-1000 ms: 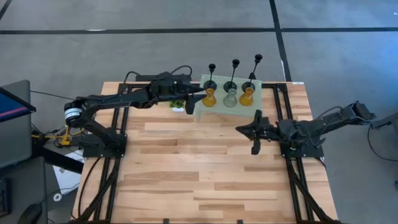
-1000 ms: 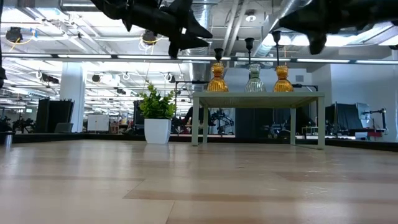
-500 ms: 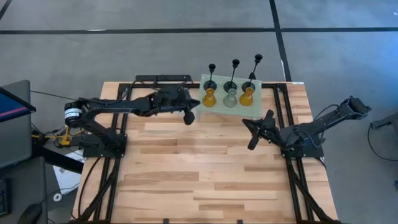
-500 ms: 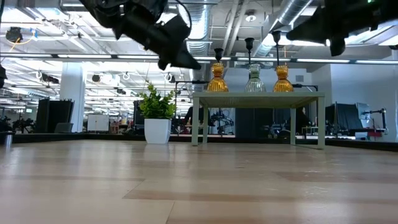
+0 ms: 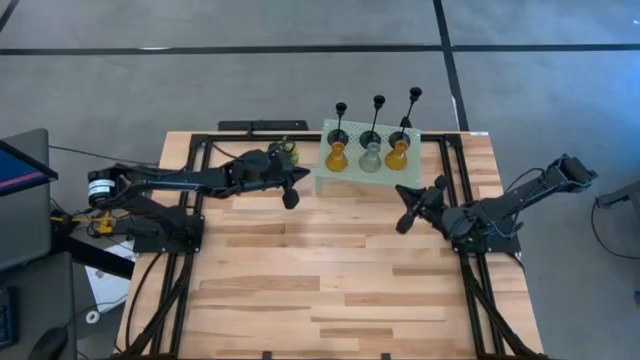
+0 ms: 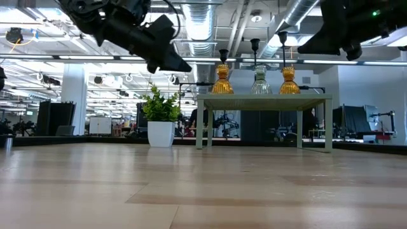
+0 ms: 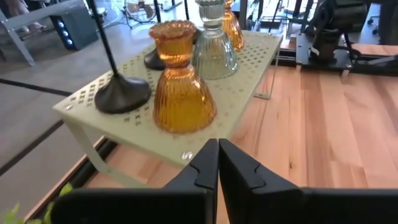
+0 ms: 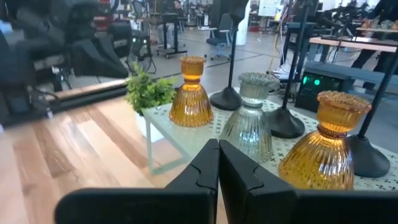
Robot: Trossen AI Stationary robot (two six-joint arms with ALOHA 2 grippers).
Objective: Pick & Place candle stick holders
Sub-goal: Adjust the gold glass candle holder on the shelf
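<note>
Six candle stick holders stand by their bases on a pale green mesh stand [image 5: 330,180] at the far middle of the table. Three are black and thin-stemmed [image 5: 378,103] in the back row. In front of them are an amber one [image 5: 336,157], a clear one [image 5: 371,158] and a second amber one [image 5: 397,155]. My left gripper [image 5: 306,173] hangs shut and empty just left of the stand, facing the near amber holder [image 7: 180,93]. My right gripper [image 5: 399,190] hangs shut and empty off the stand's near right corner, facing the row [image 8: 249,124].
A small green potted plant [image 5: 285,150] in a white pot [image 6: 160,133] stands left of the stand, on the far side of my left gripper. Bare wooden table [image 5: 330,280] stretches toward the near edge. Black arm frames [image 5: 470,290] run along both sides.
My left gripper has drawn back from the stand's left end toward the table's left edge, dropped lower and shut on nothing. My right gripper has shifted a little toward the right and far edges, turning toward the stand. All holders have stayed in place.
</note>
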